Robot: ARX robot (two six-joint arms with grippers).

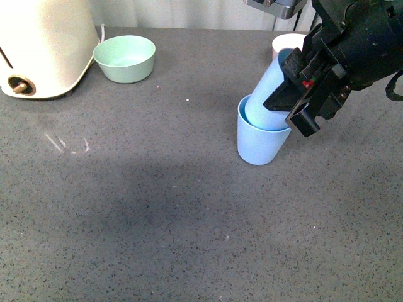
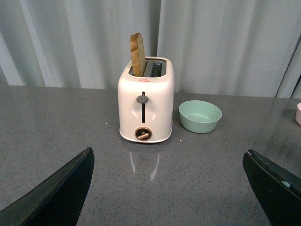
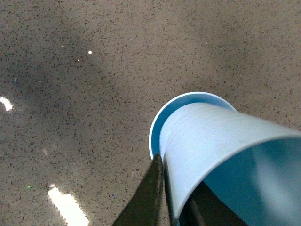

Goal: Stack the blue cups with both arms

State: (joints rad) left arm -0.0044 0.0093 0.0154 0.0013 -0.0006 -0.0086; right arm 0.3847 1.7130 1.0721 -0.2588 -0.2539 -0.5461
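Note:
One blue cup (image 1: 259, 143) stands upright on the grey table at centre right. My right gripper (image 1: 291, 99) is shut on the rim of the second blue cup (image 1: 267, 94), which is tilted with its base inside the standing cup's mouth. In the right wrist view the held cup (image 3: 211, 141) fills the lower right, its bottom inside the lower cup's rim (image 3: 162, 117), with one black finger (image 3: 148, 197) against its wall. My left gripper (image 2: 171, 188) is open and empty, its two black fingers wide apart above bare table, out of the front view.
A cream toaster (image 1: 41, 44) with a bread slice (image 2: 138, 54) stands at the far left. A mint-green bowl (image 1: 124, 58) sits beside it. A pink bowl (image 1: 284, 43) is partly hidden behind the right arm. Curtains hang behind the table.

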